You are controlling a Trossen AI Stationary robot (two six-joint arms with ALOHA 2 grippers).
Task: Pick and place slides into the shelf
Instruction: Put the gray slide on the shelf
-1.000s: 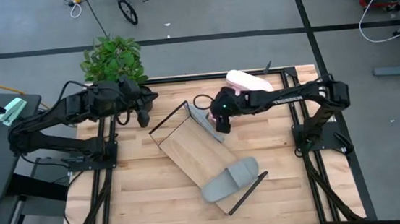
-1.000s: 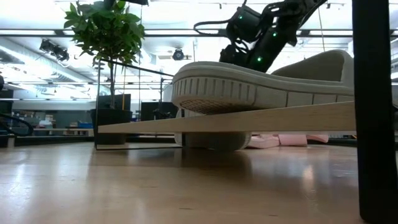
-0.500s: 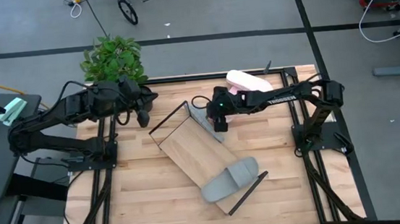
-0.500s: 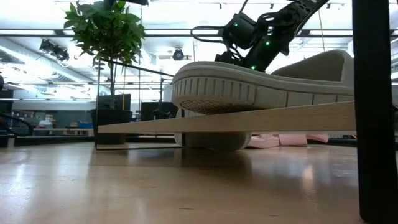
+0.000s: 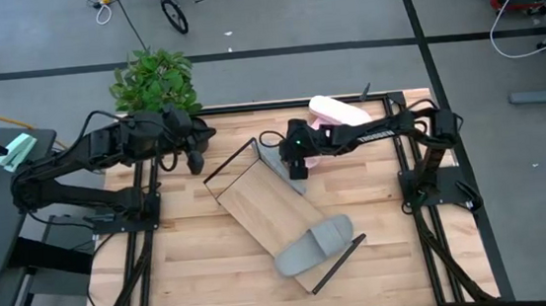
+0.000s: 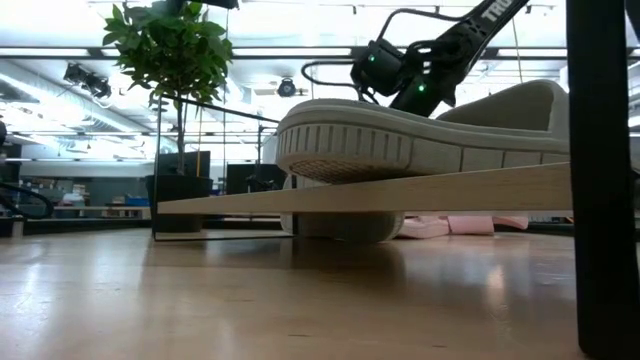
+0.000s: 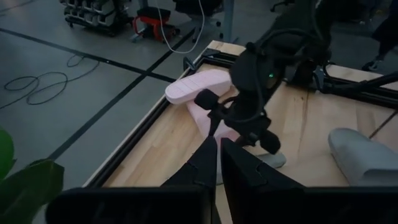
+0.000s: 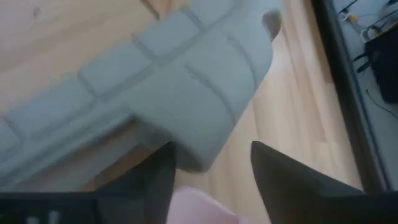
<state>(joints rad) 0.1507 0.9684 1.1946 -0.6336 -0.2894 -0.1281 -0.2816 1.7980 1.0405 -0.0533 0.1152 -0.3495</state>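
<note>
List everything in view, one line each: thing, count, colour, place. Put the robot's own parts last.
Shelf: one, light wood with black frame ends, lying diagonally across the table's middle.
Grey slides: two seen; one on the shelf's near end, one by the shelf's far end, under the right gripper.
Pink slides: two, light pink, stacked at the table's far edge.
Plant: one, green, beyond the table's far left corner.
Table: one, light wood.
Left gripper: one, dark, shut, at the table's far left, empty.
Right gripper: one, dark, open, fingers either side of the grey slide's end.
</note>
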